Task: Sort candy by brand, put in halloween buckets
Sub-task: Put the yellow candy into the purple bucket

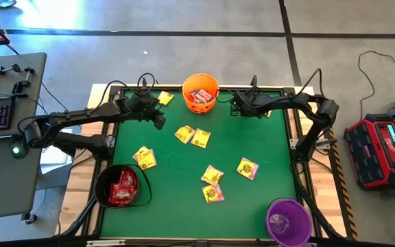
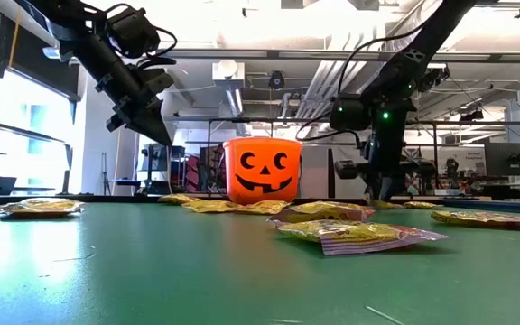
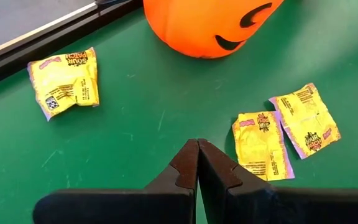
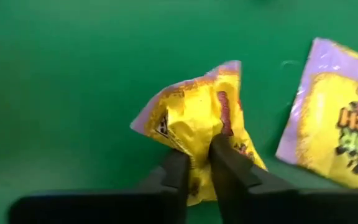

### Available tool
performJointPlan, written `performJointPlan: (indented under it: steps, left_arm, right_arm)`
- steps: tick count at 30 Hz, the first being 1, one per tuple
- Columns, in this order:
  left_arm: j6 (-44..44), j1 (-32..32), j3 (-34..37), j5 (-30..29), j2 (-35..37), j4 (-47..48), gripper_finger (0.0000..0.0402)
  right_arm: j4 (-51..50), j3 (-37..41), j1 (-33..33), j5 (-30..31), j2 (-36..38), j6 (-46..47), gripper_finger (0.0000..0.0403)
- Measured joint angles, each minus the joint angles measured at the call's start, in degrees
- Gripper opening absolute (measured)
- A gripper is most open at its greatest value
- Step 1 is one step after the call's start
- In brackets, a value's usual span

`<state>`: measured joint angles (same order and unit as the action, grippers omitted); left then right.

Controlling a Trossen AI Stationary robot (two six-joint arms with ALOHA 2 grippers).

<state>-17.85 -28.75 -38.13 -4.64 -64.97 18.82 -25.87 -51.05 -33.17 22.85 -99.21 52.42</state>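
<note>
We are pinching a crinkled yellow foil candy packet point(image 4: 199, 127) in our right end effector point(image 4: 199, 171) at the green bench's point(image 1: 184, 171) one o'clock corner. The round orange plastic pumpkin bucket point(image 1: 200, 92) is sitting just toward nine o'clock. Our left end effector point(image 3: 197, 163) is hovering fully closed and empty.

— What's hidden by the right gripper point(image 4: 197, 163)?
— The pinched yellow packet point(image 4: 197, 115)'s lower edge, behind its fingers; the neighbouring packet point(image 4: 337, 134) beside them is cut off.
</note>
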Motion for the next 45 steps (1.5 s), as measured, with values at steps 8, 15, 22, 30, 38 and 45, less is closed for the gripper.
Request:
performJointPlan:
  steps: [8,15,22,30,38,45]
  left_arm:
    - [0.0,0.0,0.0,0.0,0.0,-0.2,0.0]
    - [0.0,0.0,0.0,0.0,0.0,-0.3,0.0]
    - [1.7,0.0,0.0,-0.1,0.0,-1.2,0.0]
    - [2.1,-0.1,0.0,-0.4,0.0,-2.0,0.0]
    - [2.1,-0.1,0.0,-0.4,0.0,-2.0,0.0]
    - [2.1,-0.1,0.0,-0.5,0.0,-2.0,0.0]
  right_arm:
    - [-0.2,0.2,1.0,-6.8,9.0,-4.8,0.0012]
    - [-3.4,-0.8,5.1,-21.7,24.5,-9.6,0.0005]
    - [-30.0,-15.2,18.0,-33.2,34.4,-10.3,0.0002]
    - [-51.4,-32.4,38.4,-44.9,34.0,5.5,0.0001]
    - [-50.4,-31.5,58.2,-56.5,34.0,31.4,0.0001]
    - [-41.3,-23.0,69.0,-59.6,33.9,37.6,0.0]
